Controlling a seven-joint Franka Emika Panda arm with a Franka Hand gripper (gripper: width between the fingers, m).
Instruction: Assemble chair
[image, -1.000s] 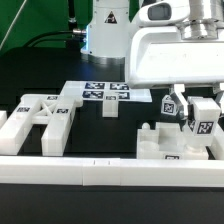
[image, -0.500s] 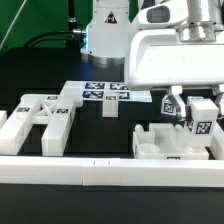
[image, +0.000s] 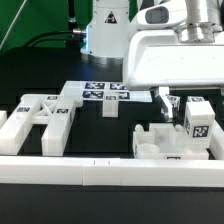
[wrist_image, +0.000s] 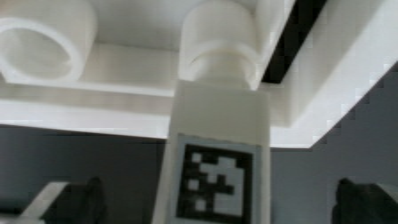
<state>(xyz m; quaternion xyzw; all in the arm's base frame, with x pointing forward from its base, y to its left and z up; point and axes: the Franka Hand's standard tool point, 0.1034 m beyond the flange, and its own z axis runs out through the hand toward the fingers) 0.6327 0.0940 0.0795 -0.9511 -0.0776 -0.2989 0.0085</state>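
The chair (image: 150, 142) lies in parts: X-braced side frame (image: 45, 112) at the exterior view's lower left, seat block (image: 172, 150) lower right, tagged post (image: 198, 118) upright in its corner; the gripper (image: 188, 104) straddles the post, jaws spread wide, clear of it

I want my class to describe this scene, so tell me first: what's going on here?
The robot arm's gripper hangs over the exterior view's right side with its jaws open. Between them an upright white tagged post stands at the chunky seat block. In the wrist view the fingers are clear of the post. The X-braced side frame lies untouched at the exterior view's left.
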